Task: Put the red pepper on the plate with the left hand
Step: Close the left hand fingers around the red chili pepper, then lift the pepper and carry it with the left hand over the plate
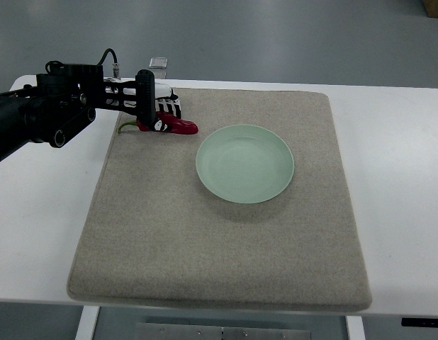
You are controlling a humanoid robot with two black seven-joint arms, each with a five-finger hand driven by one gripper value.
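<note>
Coarse beige felt mat, a rounded rectangle, covers the smooth white table. At its centre sits a glossy, round pale-green plate. In the upper left, the black-and-white left hand curls its fingers around the shiny, tapered red pepper, low over the mat's edge.

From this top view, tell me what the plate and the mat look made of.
Plate: likely glazed ceramic or melamine; pale green, smooth, with a soft sheen and an even rim. Mat: looks like felt or woven fabric; beige, matte, speckled, with rounded corners and a soft edge.
</note>
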